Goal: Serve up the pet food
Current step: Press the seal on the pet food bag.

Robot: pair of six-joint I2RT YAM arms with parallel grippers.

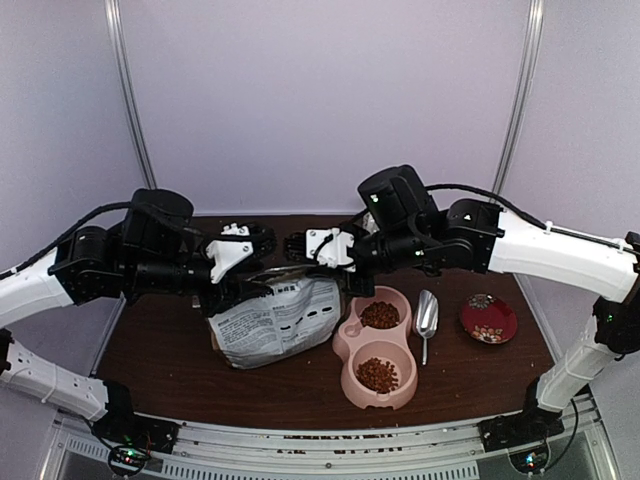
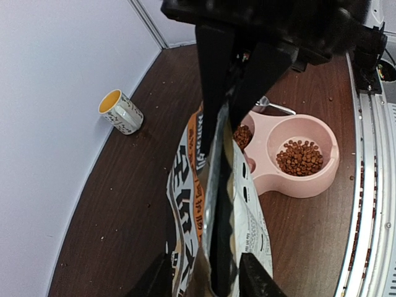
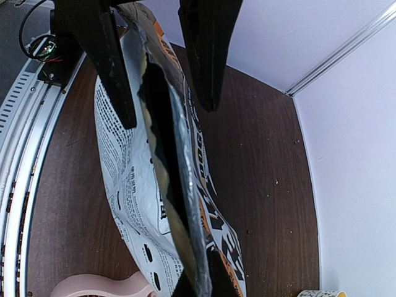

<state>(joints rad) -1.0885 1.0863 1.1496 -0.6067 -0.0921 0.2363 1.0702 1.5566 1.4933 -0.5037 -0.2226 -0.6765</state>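
The pet food [image 1: 379,315] fills both cups of a pink double bowl [image 1: 347,352]; the near cup's kibble [image 2: 299,156] shows clearly in the left wrist view. A white food bag [image 1: 268,322] with black and orange print stands left of the bowl, its mouth gaping. My right gripper [image 3: 201,281] is shut on the bag's top edge [image 3: 167,179]. My left gripper [image 2: 204,265] straddles the other end of the mouth [image 2: 216,185], jaws apart with a finger on each side. Both grippers meet over the bag, left [image 1: 262,250] and right [image 1: 297,252].
A metal scoop [image 1: 426,315] lies right of the bowl, and a red plate [image 1: 489,318] sits further right. A patterned cup [image 2: 120,112] stands near the back wall. Loose kibble crumbs dot the brown table [image 2: 124,204]. The metal rail [image 2: 371,204] runs along the near edge.
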